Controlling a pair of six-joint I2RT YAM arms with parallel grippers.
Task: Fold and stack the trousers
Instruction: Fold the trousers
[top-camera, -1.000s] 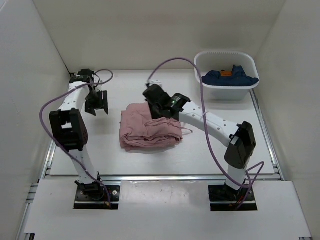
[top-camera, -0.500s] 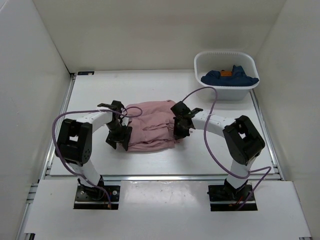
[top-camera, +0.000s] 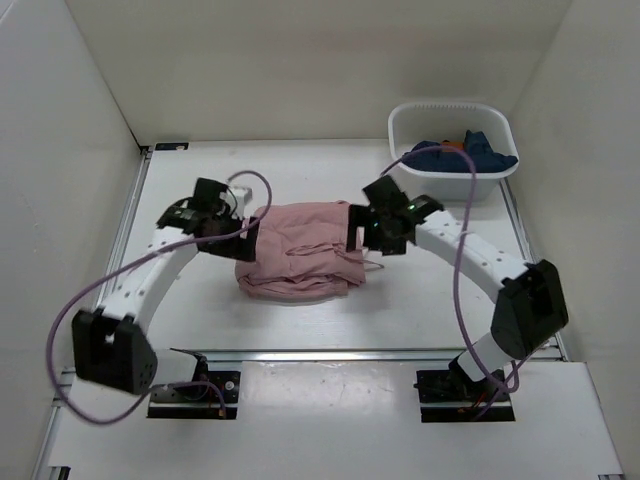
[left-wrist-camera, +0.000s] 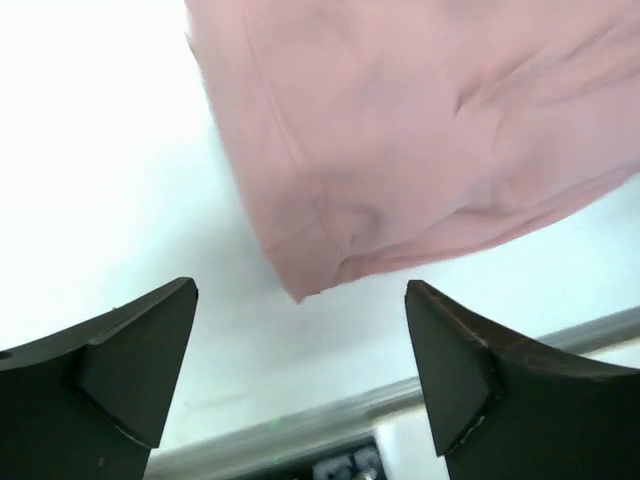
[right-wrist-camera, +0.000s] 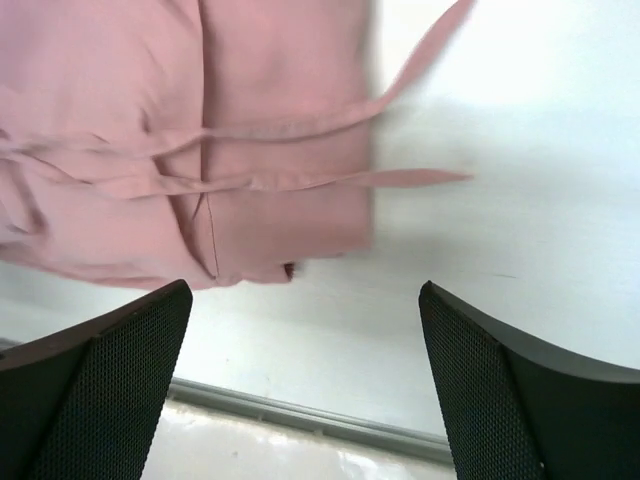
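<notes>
The dusty-pink trousers (top-camera: 300, 252) lie folded in a compact bundle in the middle of the table. My left gripper (top-camera: 248, 230) hovers at their left edge, and my right gripper (top-camera: 361, 238) at their right edge. In the left wrist view the left gripper (left-wrist-camera: 300, 300) is open and holds nothing, with a corner of the trousers (left-wrist-camera: 400, 130) just beyond the fingertips. In the right wrist view the right gripper (right-wrist-camera: 305, 292) is also open and holds nothing. There the trousers (right-wrist-camera: 250, 120) lie beyond it, their thin drawstrings (right-wrist-camera: 400, 178) trailing onto the table.
A white basket (top-camera: 450, 106) stands at the back right with a dark blue garment (top-camera: 465, 156) in it. White walls enclose the table on three sides. A metal rail (top-camera: 330, 352) runs along the near edge. Purple cables loop off both arms.
Both grippers were at the sides of the trousers half a second ago. They have since let go and opened wide, the left lifting slightly and the right coming down a little. The bundle stays where it was.
</notes>
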